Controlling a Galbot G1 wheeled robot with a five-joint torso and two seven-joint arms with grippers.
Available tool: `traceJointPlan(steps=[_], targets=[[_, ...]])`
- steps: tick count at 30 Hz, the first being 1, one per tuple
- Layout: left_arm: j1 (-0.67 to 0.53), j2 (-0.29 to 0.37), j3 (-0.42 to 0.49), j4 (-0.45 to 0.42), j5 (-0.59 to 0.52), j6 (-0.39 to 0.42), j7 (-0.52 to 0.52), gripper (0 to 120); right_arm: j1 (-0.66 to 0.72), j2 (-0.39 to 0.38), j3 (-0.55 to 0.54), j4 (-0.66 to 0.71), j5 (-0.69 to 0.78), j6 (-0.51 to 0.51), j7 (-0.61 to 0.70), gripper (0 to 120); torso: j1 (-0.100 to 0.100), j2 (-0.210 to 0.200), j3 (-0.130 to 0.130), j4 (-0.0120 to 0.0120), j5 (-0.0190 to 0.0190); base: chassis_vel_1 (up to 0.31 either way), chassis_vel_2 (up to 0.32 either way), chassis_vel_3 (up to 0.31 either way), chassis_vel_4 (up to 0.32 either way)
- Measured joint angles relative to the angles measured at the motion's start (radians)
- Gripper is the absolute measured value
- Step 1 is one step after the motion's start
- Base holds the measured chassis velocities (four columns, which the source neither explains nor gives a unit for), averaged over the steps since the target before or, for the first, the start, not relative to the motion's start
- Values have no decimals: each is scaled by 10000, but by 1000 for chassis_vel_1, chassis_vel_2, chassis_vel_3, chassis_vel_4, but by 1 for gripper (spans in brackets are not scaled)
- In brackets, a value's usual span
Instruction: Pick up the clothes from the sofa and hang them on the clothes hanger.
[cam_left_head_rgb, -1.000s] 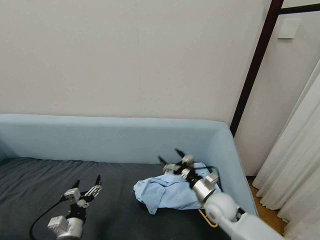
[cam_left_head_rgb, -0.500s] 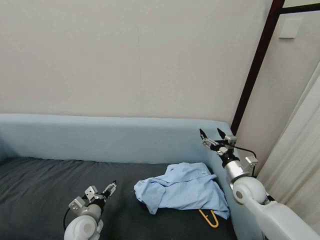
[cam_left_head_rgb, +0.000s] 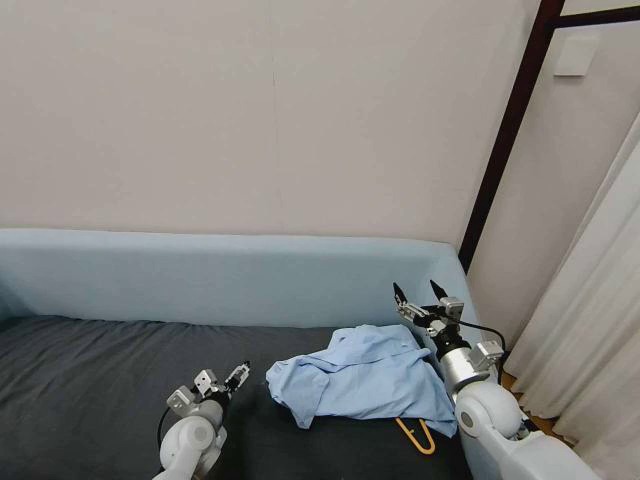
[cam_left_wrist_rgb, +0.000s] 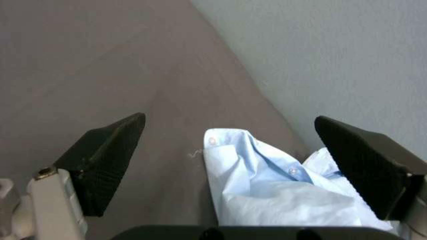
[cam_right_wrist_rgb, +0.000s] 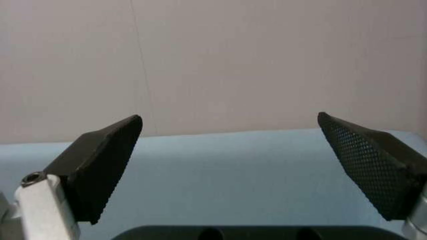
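Note:
A crumpled light-blue shirt (cam_left_head_rgb: 360, 388) lies on the sofa's dark seat (cam_left_head_rgb: 90, 370) near the right armrest. An orange hanger (cam_left_head_rgb: 418, 436) pokes out from under its near edge. My right gripper (cam_left_head_rgb: 418, 300) is open, raised above the shirt's far right corner beside the armrest, and points at the backrest and wall. My left gripper (cam_left_head_rgb: 222, 378) is open, low over the seat just left of the shirt. In the left wrist view the shirt (cam_left_wrist_rgb: 280, 190) lies between and beyond the open fingers (cam_left_wrist_rgb: 107, 155).
The pale-blue sofa backrest (cam_left_head_rgb: 220, 280) runs across behind the seat, with the right armrest (cam_left_head_rgb: 455, 330) beside my right arm. A dark door frame (cam_left_head_rgb: 505, 150) and white curtains (cam_left_head_rgb: 595, 340) stand to the right. The seat to the left is bare.
My right gripper has risen slightly, above the shirt's far corner. My left arm has drawn lower and shifted right toward the shirt. The shirt has not moved.

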Motion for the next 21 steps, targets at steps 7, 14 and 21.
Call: traceJointPlan(steps=[7, 14, 21], targets=[[-963, -692, 442, 1812, 864, -326, 562, 100, 146, -21, -142, -107, -101, -133, 79, 100, 1, 0, 1, -3, 0, 0, 0, 0, 0], [-1239, -1367, 574, 2661, 1499, -621, 888, 100, 63, -212, -143, 286, -232, -176, 80, 100, 0, 1, 0, -2, 1, 0, 0, 0, 0], [-1269, -1643, 499, 2896, 1724, -691, 904, 100, -111, -462, -42, 582, -253, -285, 222, 100, -1, 1, 0, -2, 0, 0, 0, 0, 0]])
